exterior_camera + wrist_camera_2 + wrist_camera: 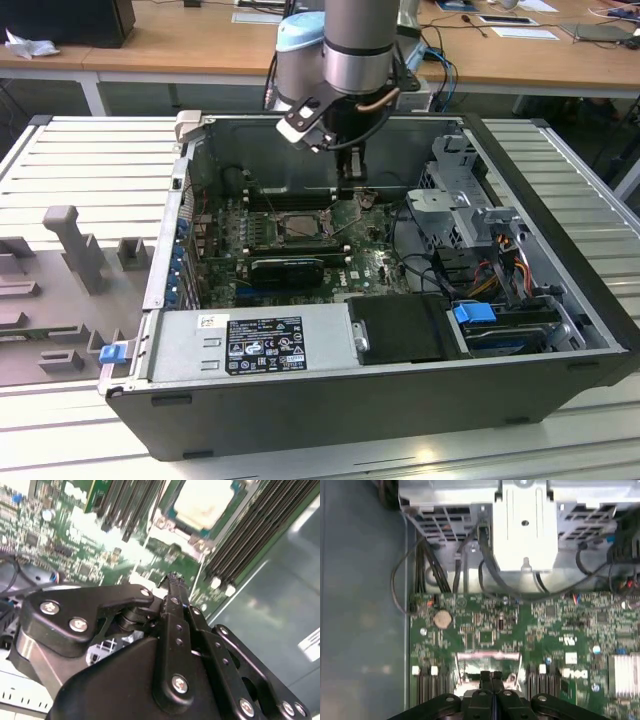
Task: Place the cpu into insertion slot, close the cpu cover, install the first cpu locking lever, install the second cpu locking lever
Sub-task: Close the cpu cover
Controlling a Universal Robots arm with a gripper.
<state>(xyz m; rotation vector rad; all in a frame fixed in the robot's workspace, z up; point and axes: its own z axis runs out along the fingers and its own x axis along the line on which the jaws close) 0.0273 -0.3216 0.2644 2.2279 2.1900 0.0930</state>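
Note:
The cpu [204, 502] shows as a pale square lying in the insertion slot [300, 228] on the green board. A grey metal frame, the cpu cover [176, 534], runs along its edge; I cannot tell whether it lies fully flat. A thin metal lever [200, 577] runs beside the socket. My gripper [352, 188] hangs just to the exterior view's right of the slot, a little above the board. Its black fingers [492, 679] are pressed together and shut, with nothing visible between them in both wrist views. The gripper [172, 578] hides part of the socket in the first wrist view.
The board sits deep in an open computer case [560, 320]. Long black memory slots [250, 535] flank the socket. A black card [288, 266], a drive cage [460, 185] with cables, and the power supply [250, 340] crowd around it. A grey fixture [70, 245] stands at the exterior view's left.

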